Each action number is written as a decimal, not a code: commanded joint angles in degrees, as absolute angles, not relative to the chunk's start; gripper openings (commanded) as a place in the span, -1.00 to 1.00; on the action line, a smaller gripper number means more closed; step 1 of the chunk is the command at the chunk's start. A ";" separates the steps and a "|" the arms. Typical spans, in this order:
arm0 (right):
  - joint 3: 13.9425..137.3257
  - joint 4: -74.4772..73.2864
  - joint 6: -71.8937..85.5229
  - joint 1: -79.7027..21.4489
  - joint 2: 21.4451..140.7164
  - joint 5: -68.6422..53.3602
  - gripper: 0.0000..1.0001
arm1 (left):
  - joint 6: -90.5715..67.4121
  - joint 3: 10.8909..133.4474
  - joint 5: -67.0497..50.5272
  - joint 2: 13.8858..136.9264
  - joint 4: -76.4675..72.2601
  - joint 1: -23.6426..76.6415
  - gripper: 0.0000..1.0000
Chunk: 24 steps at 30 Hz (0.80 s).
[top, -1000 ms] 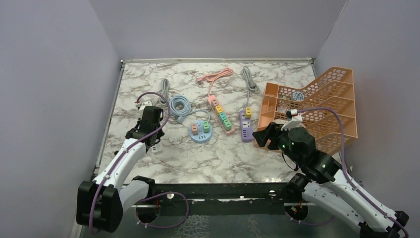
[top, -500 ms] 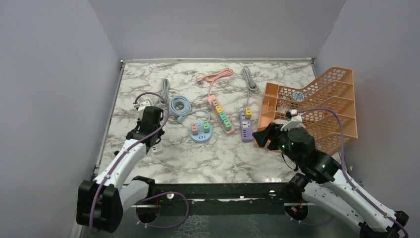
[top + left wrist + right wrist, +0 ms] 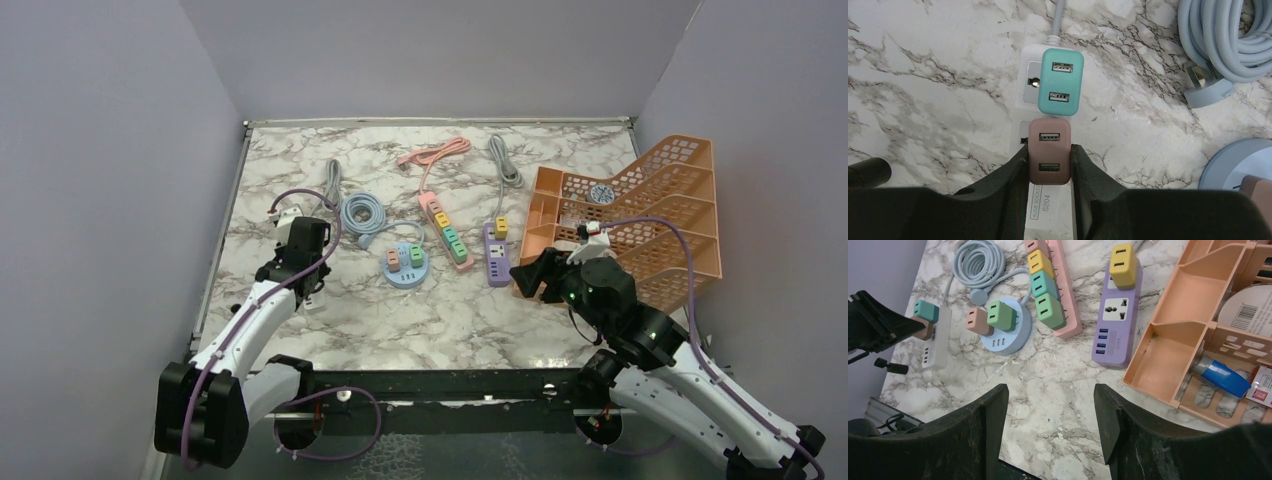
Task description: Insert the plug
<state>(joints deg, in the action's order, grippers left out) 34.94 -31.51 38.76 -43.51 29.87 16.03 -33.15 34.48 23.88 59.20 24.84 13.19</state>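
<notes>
I saw my left end effector (image 3: 1048, 167) pinching the brown plug (image 3: 1049, 147) between both fingers (image 3: 1013, 177) — the plug sat over the white power strip (image 3: 1028, 97) on the table (image 3: 923, 75), just beside the teal plug (image 3: 1060, 81) — while my right end effector (image 3: 1050, 395) hung with its fingers spread wide, holding nothing.

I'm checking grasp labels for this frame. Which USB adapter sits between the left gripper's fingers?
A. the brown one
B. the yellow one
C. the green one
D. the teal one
A: in the left wrist view the left gripper clamps the sides of the brown adapter on the white power strip, while the teal adapter sits free just beyond it.
</notes>
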 commanded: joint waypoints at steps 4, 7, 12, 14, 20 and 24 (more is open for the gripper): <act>34.63 -31.67 38.93 -43.77 28.63 16.55 0.26 | -34.65 33.00 21.40 62.58 24.29 12.89 -1.00; 34.63 -31.73 38.93 -43.73 28.44 16.69 0.26 | -35.23 32.56 21.22 64.12 24.01 12.83 -1.00; 34.72 -31.71 38.68 -43.72 28.61 17.18 0.26 | -36.48 31.38 20.77 66.30 23.05 12.85 -1.00; 34.72 -31.68 38.67 -43.77 28.63 17.21 0.26 | -37.04 30.93 20.30 66.83 22.69 12.88 -1.00; 34.72 -31.73 38.76 -43.77 28.48 17.38 0.26 | -37.66 30.28 19.39 67.64 22.18 12.83 -1.00; 34.88 -31.73 38.92 -43.77 28.34 17.39 0.26 | -37.28 30.70 18.28 68.76 22.20 12.86 -1.00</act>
